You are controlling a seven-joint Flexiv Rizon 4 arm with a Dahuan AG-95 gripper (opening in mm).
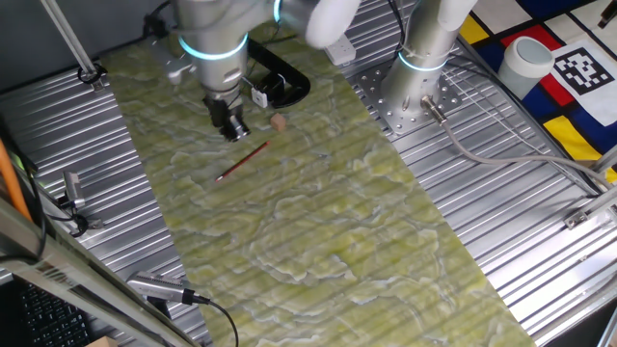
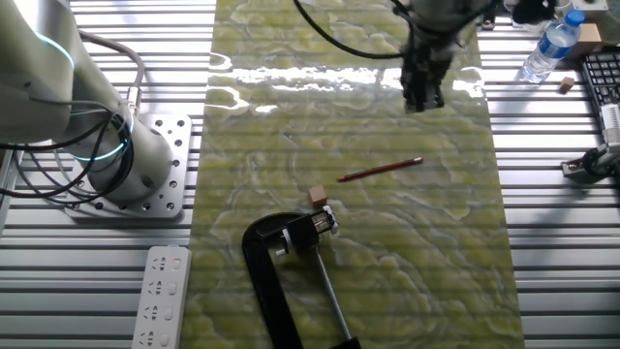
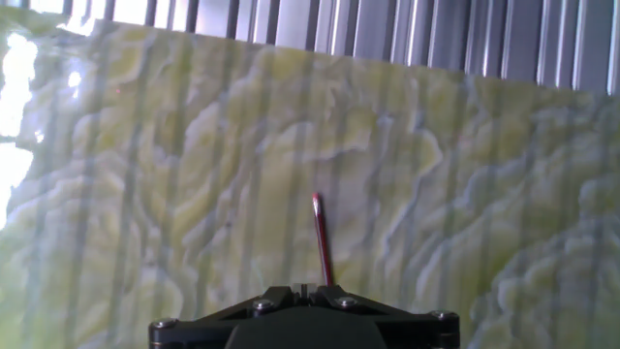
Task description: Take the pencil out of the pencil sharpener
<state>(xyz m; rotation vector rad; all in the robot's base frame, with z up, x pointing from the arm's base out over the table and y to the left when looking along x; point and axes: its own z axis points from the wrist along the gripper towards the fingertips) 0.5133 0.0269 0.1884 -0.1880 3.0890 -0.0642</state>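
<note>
The reddish-brown pencil (image 1: pixel 244 161) lies flat and loose on the green marbled mat, as the other fixed view (image 2: pixel 380 171) also shows. In the hand view the pencil (image 3: pixel 322 237) lies on the mat just ahead of my fingers, pointing away. My gripper (image 1: pixel 234 129) hangs above the mat near the pencil's end and does not touch it. It appears in the other fixed view (image 2: pixel 423 95) and at the bottom of the hand view (image 3: pixel 302 289). Its jaws are together with nothing between them. A small tan block (image 1: pixel 279 121) sits apart from the pencil.
A black C-clamp (image 2: pixel 281 247) lies on the mat next to the tan block (image 2: pixel 318 197). The robot base (image 1: pixel 421 67) stands on ribbed metal beside the mat. A white power strip (image 2: pixel 160 296), a water bottle (image 2: pixel 550 48) and a white cup (image 1: pixel 525 60) stand off the mat.
</note>
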